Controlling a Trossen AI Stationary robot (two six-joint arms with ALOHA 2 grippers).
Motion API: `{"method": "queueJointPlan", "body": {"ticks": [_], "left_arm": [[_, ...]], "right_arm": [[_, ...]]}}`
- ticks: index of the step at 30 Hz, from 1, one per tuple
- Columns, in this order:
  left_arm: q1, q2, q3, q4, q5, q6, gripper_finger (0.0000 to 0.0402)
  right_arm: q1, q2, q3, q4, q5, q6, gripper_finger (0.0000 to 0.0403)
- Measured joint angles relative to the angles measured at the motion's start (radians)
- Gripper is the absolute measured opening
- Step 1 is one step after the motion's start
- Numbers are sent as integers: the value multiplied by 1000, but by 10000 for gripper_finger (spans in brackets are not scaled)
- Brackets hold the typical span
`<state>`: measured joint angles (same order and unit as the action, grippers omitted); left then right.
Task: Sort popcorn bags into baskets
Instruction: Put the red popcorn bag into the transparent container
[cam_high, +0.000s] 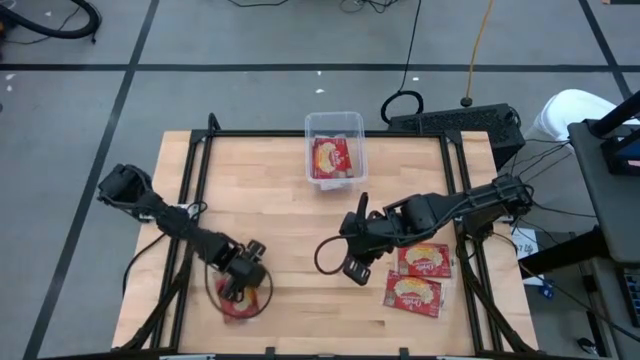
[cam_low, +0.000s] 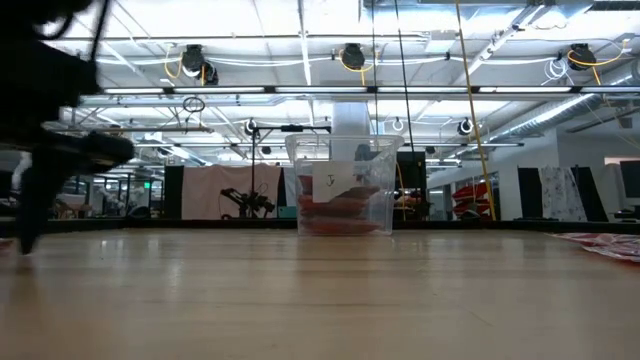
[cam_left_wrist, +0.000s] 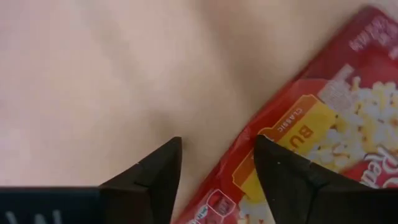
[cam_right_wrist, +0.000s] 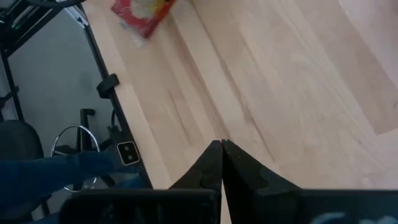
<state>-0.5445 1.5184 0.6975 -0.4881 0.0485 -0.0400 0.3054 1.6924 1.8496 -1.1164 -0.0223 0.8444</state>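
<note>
Down at the table's near-left corner, left gripper (cam_high: 238, 283) sits low over a popcorn bag (cam_high: 238, 303), fingers spread. In its wrist view the two fingertips (cam_left_wrist: 163, 167) straddle the bag's edge (cam_left_wrist: 323, 137), one tip over the red wrapper, one over bare wood. Nothing pinched yet. Looks like the start of a pick, or a re-aim.

To do it well: centre the jaws over the bag's edge, get one finger under or press flat on the wrapper, then close firm, since the packet is flat and slick and could slide on the wood. Lift clear before swinging toward the basket (cam_high: 334, 125).

Right gripper (cam_high: 357, 268) waits mid-table, fingers pressed together, holding nothing; two more bags (cam_high: 425, 260) lie just beside it on the right side. The clear basket stands at the table's far middle edge, well apart from both grippers, with at least one bag (cam_high: 331, 158) already inside.
</note>
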Motion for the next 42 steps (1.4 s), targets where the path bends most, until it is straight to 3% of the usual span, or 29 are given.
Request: {"method": "queueJointPlan", "body": {"ticks": [5, 9, 12, 16, 19, 23, 27, 30, 36, 42], "left_arm": [[144, -32, -2, -113, -93, -175, 168], [286, -98, 9, -182, -71, -336, 135], [353, -163, 13, -187, 24, -289, 113], [407, -242, 13, -258, 32, -176, 101], [423, -286, 13, -306, 0, -66, 117], [423, -315, 4, -310, -16, 59, 180], [426, -287, -20, -293, -15, 88, 250], [430, -259, -34, -273, -19, 88, 275], [457, -178, -62, -235, 58, 80, 268], [483, -94, -61, -212, 135, 68, 217]], "right_arm": [[-4, 0, 0, -4, 35, -25, 0], [-11, 0, 0, -3, 106, -27, 0], [-19, 0, 0, -2, 104, -36, 0], [-25, 0, 0, 3, 103, -48, 0], [-26, 0, 0, 5, 104, -48, 0], [-26, 0, 0, 12, 104, -48, 0], [-26, 0, 0, 12, 104, -48, 0], [-26, 0, 0, 12, 104, -48, 0], [-22, 0, 0, 13, 104, -71, 0], [-22, 0, 0, 14, 105, -79, 0]]}}
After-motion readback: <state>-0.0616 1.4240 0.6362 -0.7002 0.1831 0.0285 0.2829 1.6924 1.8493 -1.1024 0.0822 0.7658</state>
